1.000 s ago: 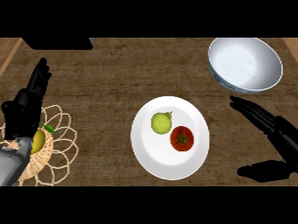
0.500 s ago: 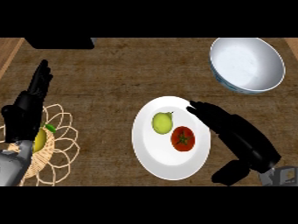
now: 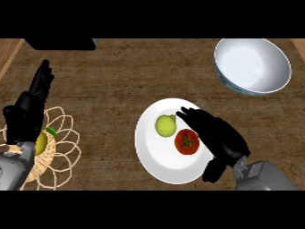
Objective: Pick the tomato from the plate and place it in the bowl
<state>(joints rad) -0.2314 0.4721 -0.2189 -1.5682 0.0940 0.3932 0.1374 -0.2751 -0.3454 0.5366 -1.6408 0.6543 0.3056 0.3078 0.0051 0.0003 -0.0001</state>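
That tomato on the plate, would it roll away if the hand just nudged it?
Probably: the tomato looks round and sits free on the smooth white plate, so a nudge from the right hand could roll it toward the green fruit. Its glossy skin may be slippery.

Tomato (image 3: 187, 142): red, round, dark green stem mark on top; lies on white plate (image 3: 156, 166), right of plate centre, lower centre-right of frame; right edge meets black robot hand.

Plate: white, round, looks taller than wide; flat on desk, lower centre of frame; also carries yellow-green fruit just upper left of tomato.

Bowl (image 3: 252, 65): white inside, bluish-grey outer wall, opening facing up; upper right of frame, well apart from plate.
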